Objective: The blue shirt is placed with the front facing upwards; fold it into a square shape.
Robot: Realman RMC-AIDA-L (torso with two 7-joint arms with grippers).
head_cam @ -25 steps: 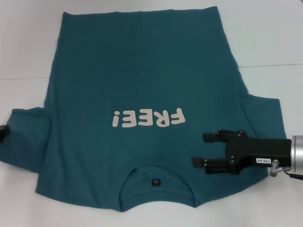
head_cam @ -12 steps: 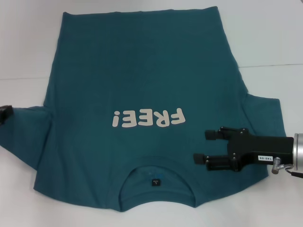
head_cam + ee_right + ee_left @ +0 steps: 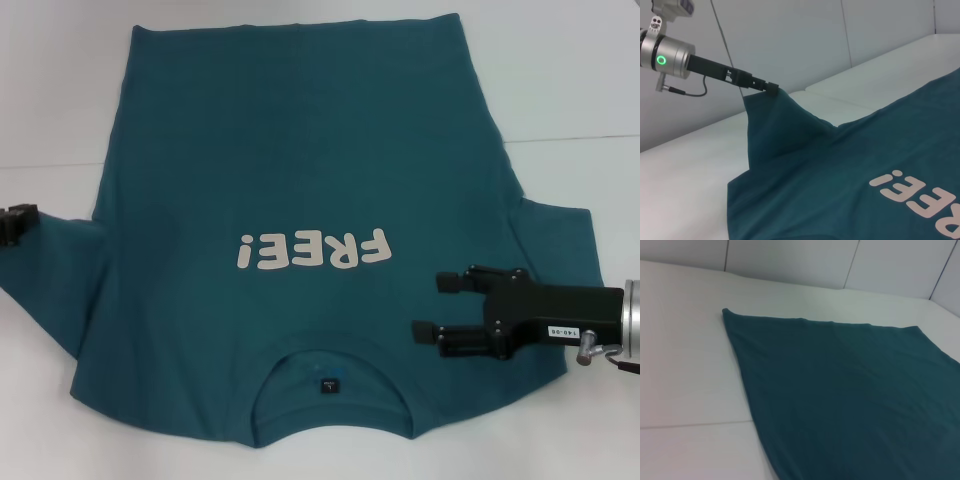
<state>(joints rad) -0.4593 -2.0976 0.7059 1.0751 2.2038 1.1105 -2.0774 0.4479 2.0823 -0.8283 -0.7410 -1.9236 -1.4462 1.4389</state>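
— Where's the blue shirt (image 3: 300, 200)?
— Spread front-up across the white table (image 3: 580, 80), collar on the near side, hem far.
— And the left gripper (image 3: 771, 89)?
— At the far-left edge, pinched closed on the left sleeve (image 3: 775, 125), lifting it into a peak.
— The right gripper (image 3: 435, 305)?
— Over the shirt's near-right part, fingers spread apart, holding nothing.

You've got the left gripper (image 3: 18, 222) lifting higher, dragging the dark teal-blue cotton T-shirt's sleeve (image 3: 55, 270) up; right gripper (image 3: 432, 305) eased back slightly.
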